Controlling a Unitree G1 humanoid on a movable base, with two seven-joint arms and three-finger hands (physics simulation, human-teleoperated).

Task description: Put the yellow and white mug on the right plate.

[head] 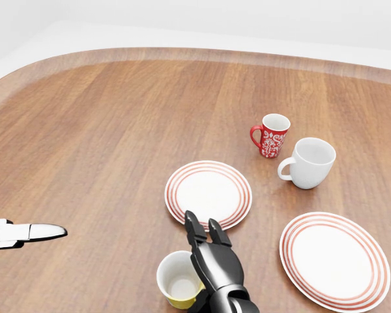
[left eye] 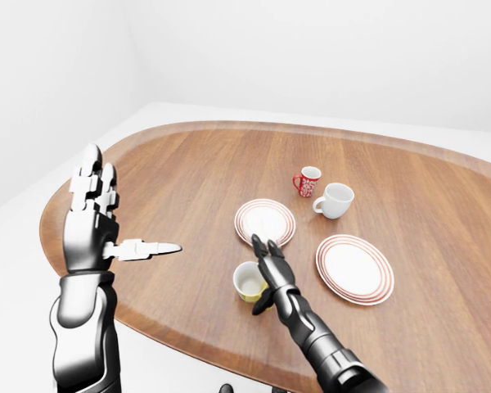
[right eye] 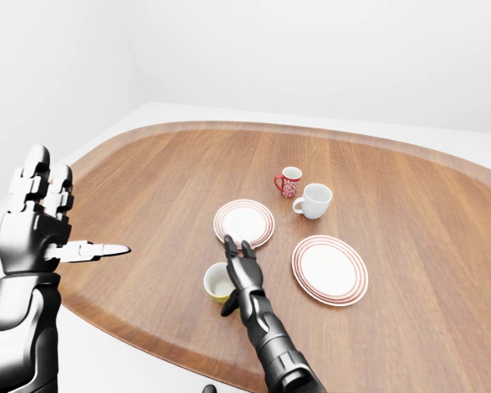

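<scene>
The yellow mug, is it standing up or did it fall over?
Standing up. The yellow and white mug sits on the table with its round opening facing upward, so its white inside shows. It looks empty.

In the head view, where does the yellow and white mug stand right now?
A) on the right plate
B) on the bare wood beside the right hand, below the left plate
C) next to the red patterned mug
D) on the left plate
B: the yellow and white mug stands upright on the table, just below the left plate, with the right hand against its right side, fingers extended; the right plate holds nothing.
</scene>
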